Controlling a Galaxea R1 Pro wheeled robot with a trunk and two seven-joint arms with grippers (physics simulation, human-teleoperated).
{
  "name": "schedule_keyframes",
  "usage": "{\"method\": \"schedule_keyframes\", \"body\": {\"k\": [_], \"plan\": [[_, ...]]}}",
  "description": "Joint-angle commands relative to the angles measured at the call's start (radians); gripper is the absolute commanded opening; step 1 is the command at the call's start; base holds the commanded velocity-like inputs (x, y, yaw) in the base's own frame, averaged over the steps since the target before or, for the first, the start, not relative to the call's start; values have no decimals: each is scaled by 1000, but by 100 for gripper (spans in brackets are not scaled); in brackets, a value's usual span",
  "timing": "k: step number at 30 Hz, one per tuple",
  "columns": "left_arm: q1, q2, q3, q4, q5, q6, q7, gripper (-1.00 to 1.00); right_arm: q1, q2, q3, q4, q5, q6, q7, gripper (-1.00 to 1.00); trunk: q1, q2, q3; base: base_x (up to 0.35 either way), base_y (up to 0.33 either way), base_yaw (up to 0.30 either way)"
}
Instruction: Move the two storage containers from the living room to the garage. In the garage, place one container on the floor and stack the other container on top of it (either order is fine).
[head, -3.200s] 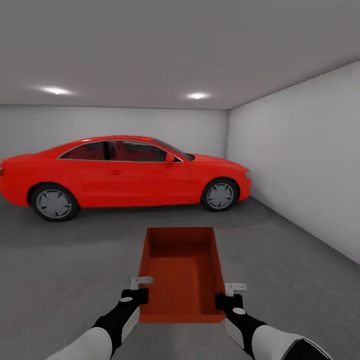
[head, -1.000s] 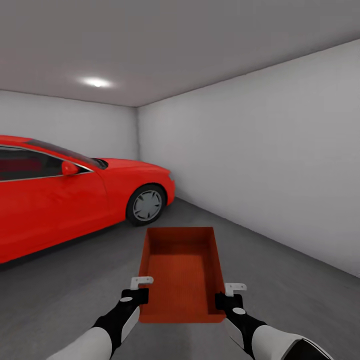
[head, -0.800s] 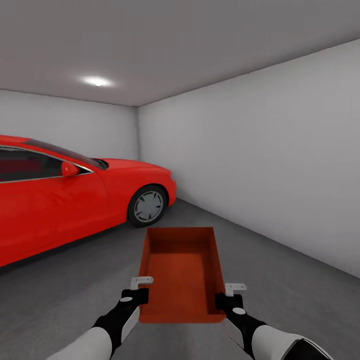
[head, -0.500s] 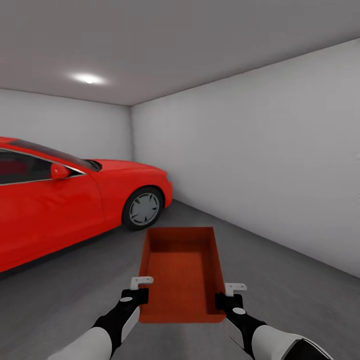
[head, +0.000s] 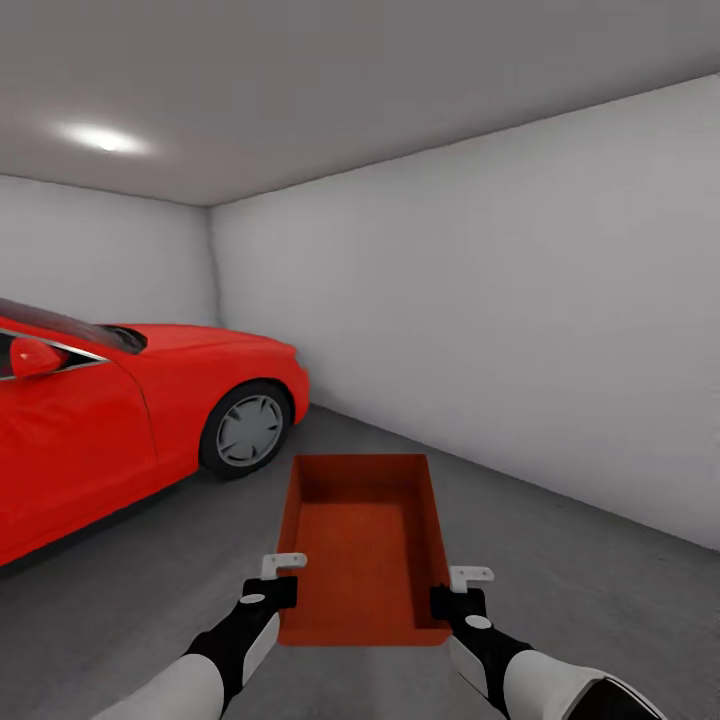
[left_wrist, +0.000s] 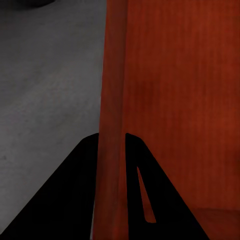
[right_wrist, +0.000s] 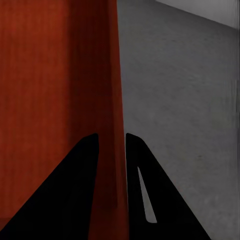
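Observation:
I carry one orange-red open-top storage container (head: 363, 545) level in front of me, above the dark grey garage floor (head: 560, 590). My left gripper (head: 283, 592) is shut on its left long wall near the close corner, and my right gripper (head: 446, 602) is shut on the right long wall. In the left wrist view the container wall (left_wrist: 112, 100) runs between the dark fingers (left_wrist: 75, 190). The right wrist view shows the other wall (right_wrist: 111, 100) pinched between the fingers (right_wrist: 150, 190). The bin is empty, its ribbed bottom showing. The second container is out of view.
A red car (head: 120, 420) stands at the left, its front wheel (head: 246, 430) a short way ahead of the bin. A plain white-grey wall (head: 500, 320) runs along the right and meets the back wall in a corner. Open concrete lies ahead and to the right.
The whole view has swung to the right: the car and the room corner have slid leftward in the picture. The container and both grippers hold the same pose in front of me.

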Motion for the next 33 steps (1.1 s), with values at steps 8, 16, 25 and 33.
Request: {"method": "schedule_keyframes", "body": {"k": [8, 16, 25, 33], "plan": [[-1, 1, 30, -2, 62, 6, 3, -100, -1, 0, -20, 1, -13, -9, 3, -100, 1, -1, -1, 298, 225, -286], [-1, 1, 31, -2, 62, 6, 3, -100, -1, 0, -20, 1, -13, -9, 3, -100, 1, -1, -1, 298, 213, -286], [-1, 1, 31, -2, 62, 6, 3, -100, -1, 0, -20, 1, -13, -9, 3, -100, 1, -1, -1, 298, 191, -286], [-1, 1, 31, -2, 62, 6, 3, -100, -1, 0, -20, 1, -13, -9, 3, -100, 1, -1, -1, 298, 189, -286]]}}
